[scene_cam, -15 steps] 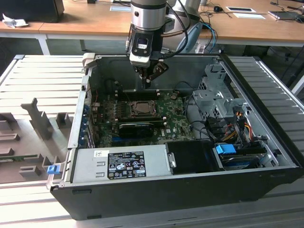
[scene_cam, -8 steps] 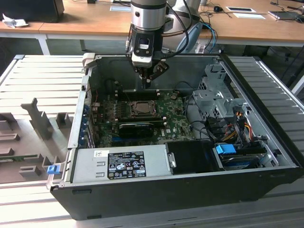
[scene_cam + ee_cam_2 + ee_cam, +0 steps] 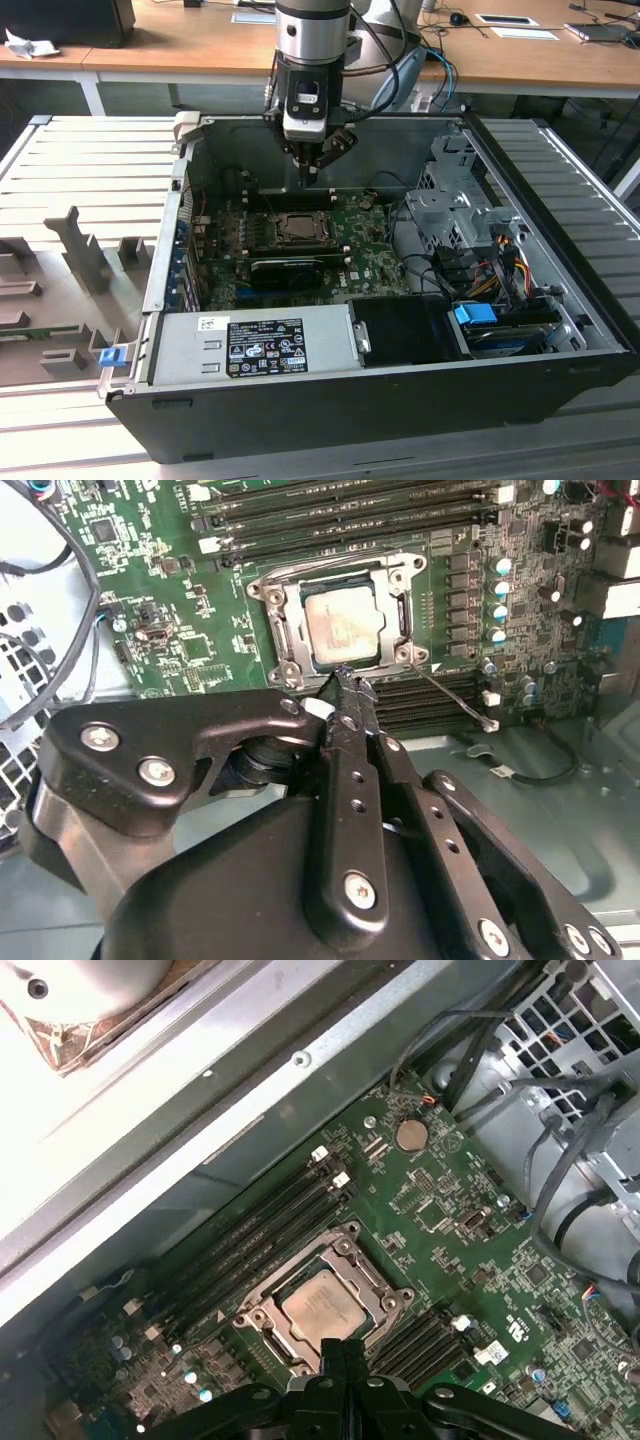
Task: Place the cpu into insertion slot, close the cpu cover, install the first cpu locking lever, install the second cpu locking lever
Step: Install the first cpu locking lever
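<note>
The cpu lies flat in the insertion slot on the green board, its pale metal face showing. The silvery cpu cover lies down around it, framing the chip in its square window. One thin locking lever slants away from the socket's corner, over the memory slots. Another wire lever runs along the socket's opposite side. My gripper hangs just above the socket's edge with its fingers shut together and nothing between them.
The work sits deep inside an open computer case. A long black card lies beside the socket, and memory slots flank it. A power supply lies at the exterior view's front, left of centre; a drive cage and loose cables crowd the exterior view's right.
</note>
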Controlling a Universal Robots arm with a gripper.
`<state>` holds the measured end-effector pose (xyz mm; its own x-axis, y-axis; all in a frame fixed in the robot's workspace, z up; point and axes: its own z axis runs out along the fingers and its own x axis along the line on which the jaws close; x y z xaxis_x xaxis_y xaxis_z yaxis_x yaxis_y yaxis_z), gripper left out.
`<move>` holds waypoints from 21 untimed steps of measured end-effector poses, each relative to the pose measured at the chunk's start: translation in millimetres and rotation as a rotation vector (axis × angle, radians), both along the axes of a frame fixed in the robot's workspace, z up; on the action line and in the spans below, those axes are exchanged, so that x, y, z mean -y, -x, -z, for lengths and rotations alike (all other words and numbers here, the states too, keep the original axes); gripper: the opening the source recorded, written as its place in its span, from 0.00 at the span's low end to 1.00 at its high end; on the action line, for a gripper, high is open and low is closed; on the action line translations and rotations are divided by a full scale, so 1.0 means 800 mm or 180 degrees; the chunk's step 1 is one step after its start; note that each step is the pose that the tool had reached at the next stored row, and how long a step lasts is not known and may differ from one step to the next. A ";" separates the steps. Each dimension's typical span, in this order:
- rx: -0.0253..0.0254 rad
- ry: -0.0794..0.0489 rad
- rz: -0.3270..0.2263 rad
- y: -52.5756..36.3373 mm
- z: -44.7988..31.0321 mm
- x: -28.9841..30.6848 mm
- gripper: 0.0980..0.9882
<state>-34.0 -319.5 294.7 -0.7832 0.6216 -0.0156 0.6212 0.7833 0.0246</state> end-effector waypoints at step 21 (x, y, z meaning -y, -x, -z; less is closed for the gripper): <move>0.0000 0.0000 -0.0515 0.000 0.0000 0.0000 0.01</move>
